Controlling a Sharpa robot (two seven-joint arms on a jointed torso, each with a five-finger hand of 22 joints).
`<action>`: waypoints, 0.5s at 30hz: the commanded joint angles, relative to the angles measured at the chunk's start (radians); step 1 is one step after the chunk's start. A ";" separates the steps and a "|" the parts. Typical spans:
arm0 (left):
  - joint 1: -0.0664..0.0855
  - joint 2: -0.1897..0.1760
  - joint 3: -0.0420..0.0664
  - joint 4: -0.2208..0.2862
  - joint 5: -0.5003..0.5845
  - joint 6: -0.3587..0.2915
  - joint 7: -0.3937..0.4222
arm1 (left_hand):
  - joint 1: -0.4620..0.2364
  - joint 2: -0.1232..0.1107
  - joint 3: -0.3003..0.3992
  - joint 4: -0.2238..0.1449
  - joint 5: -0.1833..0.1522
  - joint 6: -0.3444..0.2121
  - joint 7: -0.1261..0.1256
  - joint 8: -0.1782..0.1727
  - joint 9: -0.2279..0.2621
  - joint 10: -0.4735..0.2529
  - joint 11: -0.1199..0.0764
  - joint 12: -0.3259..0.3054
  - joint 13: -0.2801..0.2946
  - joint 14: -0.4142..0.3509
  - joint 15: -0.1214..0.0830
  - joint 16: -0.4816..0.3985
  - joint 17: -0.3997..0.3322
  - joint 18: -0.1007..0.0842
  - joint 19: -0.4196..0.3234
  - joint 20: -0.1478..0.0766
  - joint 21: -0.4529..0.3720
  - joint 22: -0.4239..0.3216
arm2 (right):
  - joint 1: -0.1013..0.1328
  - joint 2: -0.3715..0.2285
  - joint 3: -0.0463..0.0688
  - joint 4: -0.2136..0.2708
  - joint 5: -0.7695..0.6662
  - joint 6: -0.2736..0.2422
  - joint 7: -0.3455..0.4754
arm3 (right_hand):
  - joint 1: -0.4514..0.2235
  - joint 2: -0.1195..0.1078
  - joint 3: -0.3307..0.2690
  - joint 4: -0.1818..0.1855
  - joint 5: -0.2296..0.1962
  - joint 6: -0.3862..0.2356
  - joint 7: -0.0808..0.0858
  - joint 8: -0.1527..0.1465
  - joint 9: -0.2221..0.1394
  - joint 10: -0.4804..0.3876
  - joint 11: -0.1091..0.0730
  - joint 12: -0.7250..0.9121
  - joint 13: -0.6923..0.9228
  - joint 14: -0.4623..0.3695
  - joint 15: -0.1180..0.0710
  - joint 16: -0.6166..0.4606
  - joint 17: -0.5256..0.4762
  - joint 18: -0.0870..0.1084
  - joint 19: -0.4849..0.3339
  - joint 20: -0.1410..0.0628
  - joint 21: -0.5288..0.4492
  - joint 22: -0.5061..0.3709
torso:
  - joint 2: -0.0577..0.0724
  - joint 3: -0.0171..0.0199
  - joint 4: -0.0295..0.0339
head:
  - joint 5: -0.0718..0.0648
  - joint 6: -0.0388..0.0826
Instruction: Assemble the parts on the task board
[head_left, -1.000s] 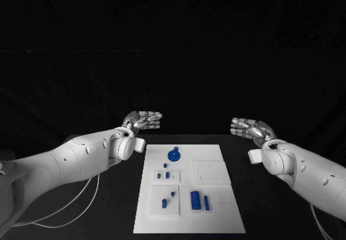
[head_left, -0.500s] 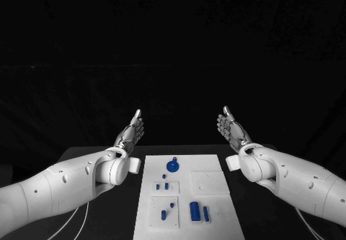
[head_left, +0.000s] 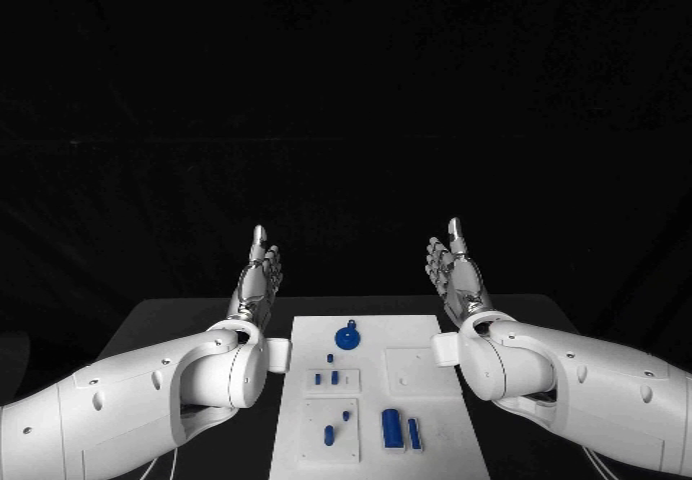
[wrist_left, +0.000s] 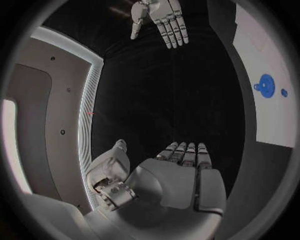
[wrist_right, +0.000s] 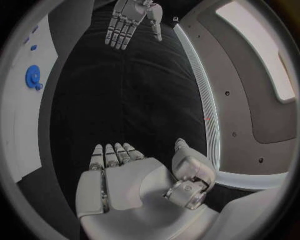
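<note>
Near parts: two upright blue bars stood side by side at the near end of the task board, with two small blue pegs standing on a white square plate beside them, all well short of either hand's fingers.
Middle parts: a pair of short blue pegs stood in a small white block, and a bare white square plate lay beside it, nearer the right arm.
Far part: a round blue disc with a small knob sat near the board's far end, between the two wrists and short of the fingertips.
Left hand: the left hand was raised flat above the table's far edge, fingers straight and together, thumb lifted, holding nothing and touching no part.
Right hand: the right hand mirrored it on the other side of the board, fingers straight and close together, thumb up, empty.
Board to fingers: the board lay between and below the two forearms; both sets of fingers pointed away past its far edge, well apart from every part.
Left wrist view: it showed the left palm from behind, the right hand opposite with fingers extended, and the blue disc on the board off to one side.
Right wrist view: it showed the right palm, the left hand opposite, and the disc; the near bars were seen from the head camera alone.
</note>
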 joint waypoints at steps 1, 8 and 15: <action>-0.001 -0.001 0.002 0.008 0.009 -0.076 0.043 | -0.007 0.000 -0.006 -0.002 -0.005 -0.005 0.000 -0.007 -0.001 -0.005 0.000 -0.005 -0.001 -0.003 0.000 -0.007 -0.001 -0.015 -0.004 0.000 -0.003 -0.001 | 0.003 -0.005 -0.005 0.018 0.079 -0.098 0.073 | -0.005 0.000 0.000 0.007 -0.004 -0.004 0.000 -0.003 -0.001 -0.004 0.000 -0.003 -0.001 -0.005 0.000 -0.005 -0.001 -0.014 -0.005 0.000 -0.003 -0.001 | 0.000 0.0002 0.0005 | 0.000 0.000; -0.001 -0.001 0.002 0.008 0.009 -0.076 0.043 | -0.007 0.000 -0.006 -0.002 -0.005 -0.005 0.000 -0.007 -0.001 -0.005 0.000 -0.005 -0.001 -0.003 0.000 -0.007 -0.001 -0.015 -0.004 0.000 -0.003 -0.001 | 0.003 -0.005 -0.006 0.020 0.080 -0.100 0.073 | -0.005 0.000 0.000 0.007 -0.004 -0.004 0.000 -0.003 -0.001 -0.004 0.000 -0.003 -0.001 -0.005 0.000 -0.005 -0.001 -0.014 -0.005 0.000 -0.003 -0.001 | 0.000 0.0002 0.0005 | 0.000 0.000; -0.001 -0.001 0.002 0.008 0.009 -0.076 0.043 | -0.007 0.000 -0.006 -0.002 -0.005 -0.005 0.000 -0.007 -0.001 -0.005 0.000 -0.005 -0.001 -0.003 0.000 -0.007 -0.001 -0.015 -0.004 0.000 -0.003 -0.001 | 0.003 -0.005 -0.006 0.020 0.080 -0.100 0.073 | -0.005 0.000 0.000 0.007 -0.004 -0.004 0.000 -0.003 -0.001 -0.004 0.000 -0.003 -0.001 -0.005 0.000 -0.005 -0.001 -0.014 -0.005 0.000 -0.003 -0.001 | 0.000 0.0002 0.0005 | 0.000 0.000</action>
